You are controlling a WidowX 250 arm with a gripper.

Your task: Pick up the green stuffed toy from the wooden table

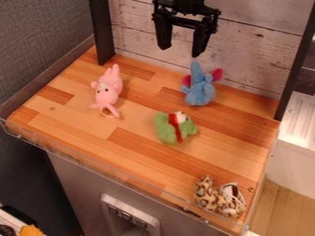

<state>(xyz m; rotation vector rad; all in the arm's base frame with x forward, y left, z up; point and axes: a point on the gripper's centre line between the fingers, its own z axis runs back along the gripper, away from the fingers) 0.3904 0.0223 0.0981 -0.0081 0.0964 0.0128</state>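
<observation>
The claw (181, 51) hangs open at the top of the view, its two fingers well apart and nothing between them. The blue toy (200, 92) is nearest, lying at the back of the desk (73, 124), its long trunk pointing up towards one fingertip with pink ears to each side. They look apart, though how high the claw is I can't tell

If the blue toy is the one to be gripped, I'd centre the claw over its round body rather than the thin trunk, keep the fingers wide on the way down and close gently, since plush should squash and could roll out of an off-centre grip. The wall (141, 37) behind leaves less room for error there, so coming straight down seems safest

In front of the blue toy is the green toy (166, 131), a red strip across it, mid-desk. The pink toy (107, 92) lies off to the view's left, its looped tail towards the front. Farthest out, the spotted toy (209, 196) is by the front right corner, close to the clear rim (92, 163)
</observation>
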